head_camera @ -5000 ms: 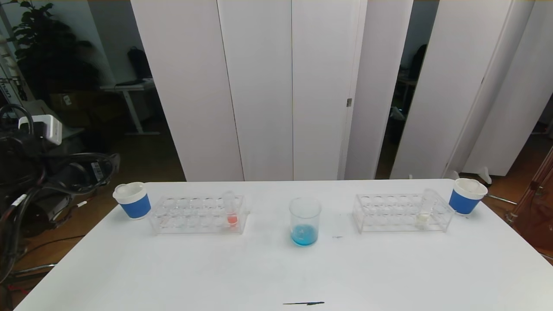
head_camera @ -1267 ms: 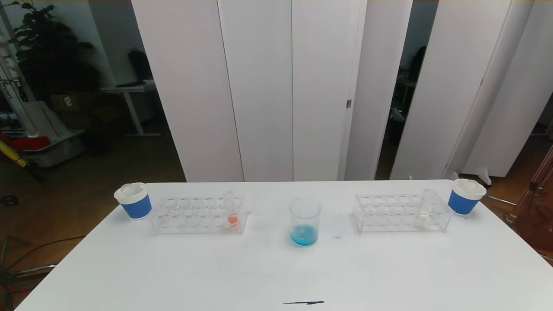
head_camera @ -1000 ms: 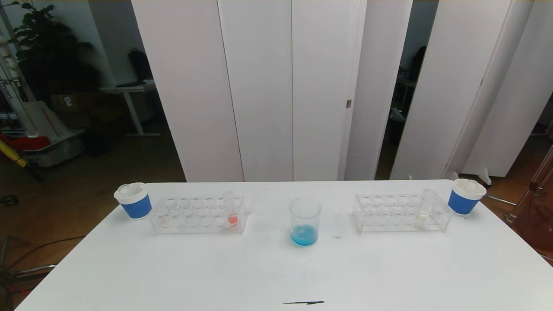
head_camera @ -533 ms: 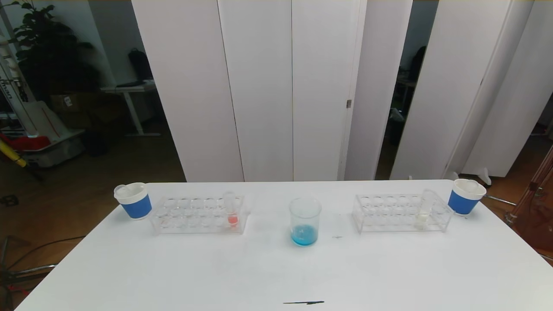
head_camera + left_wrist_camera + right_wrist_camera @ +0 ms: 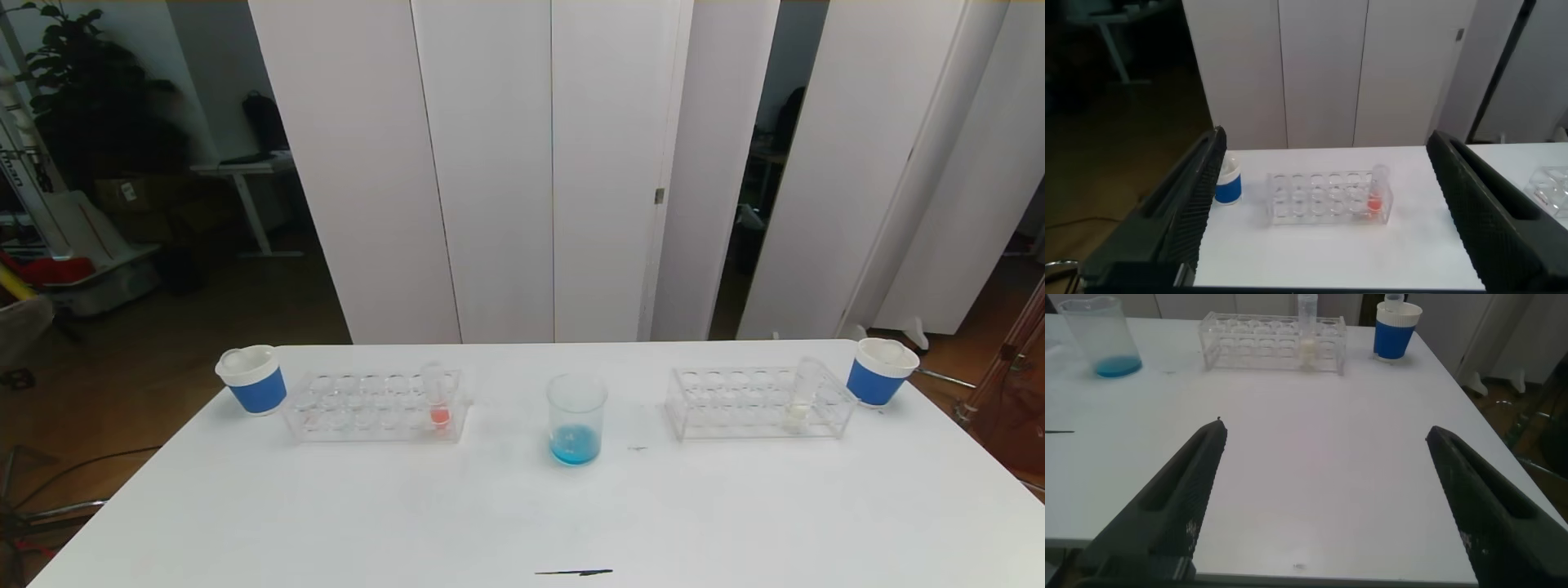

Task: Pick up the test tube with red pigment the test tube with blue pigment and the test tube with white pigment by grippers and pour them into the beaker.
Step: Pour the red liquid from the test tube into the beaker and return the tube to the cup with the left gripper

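Left tool (image 5: 1323, 212), right tool (image 5: 1323, 498) — spread wide, empty.

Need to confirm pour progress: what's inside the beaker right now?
The beaker holds a shallow layer of blue liquid at its bottom; no red or white shows in it. Nothing covers it.

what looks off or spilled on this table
Nothing spilled. The white-pigment tube stands upright in the right rack, and the red tube stands upright too. A dark streak marks the table's near edge, with a small smudge beside the beaker.
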